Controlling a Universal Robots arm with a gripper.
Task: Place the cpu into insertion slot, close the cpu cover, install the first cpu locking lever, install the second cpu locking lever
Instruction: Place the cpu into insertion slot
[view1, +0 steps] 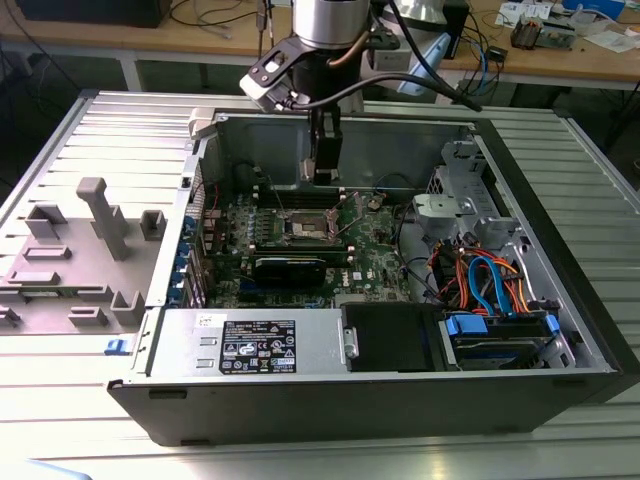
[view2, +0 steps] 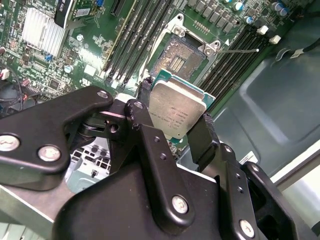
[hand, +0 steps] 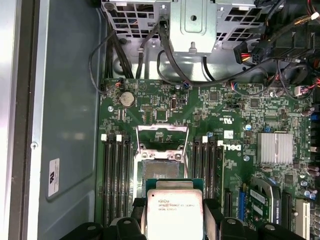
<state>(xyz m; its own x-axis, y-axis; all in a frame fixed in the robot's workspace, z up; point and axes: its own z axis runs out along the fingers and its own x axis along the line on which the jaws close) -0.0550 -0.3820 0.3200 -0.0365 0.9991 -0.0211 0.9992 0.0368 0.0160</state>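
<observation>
The claw (view2: 175, 115) clamps the cpu (view2: 172, 106), hiding its lower edge.

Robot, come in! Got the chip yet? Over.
Copy: gripper shut on cpu. Held above the board, short of insertion slot, not seated. Slot bare, cpu cover open.

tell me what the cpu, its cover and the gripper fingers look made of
cpu: silvery metal lid with a dull brushed sheen, over a green board rim.
cpu cover: thin bare sheet metal, probably steel, with bright glints.
gripper fingers: matte black, plastic or coated metal; cannot tell which.
</observation>
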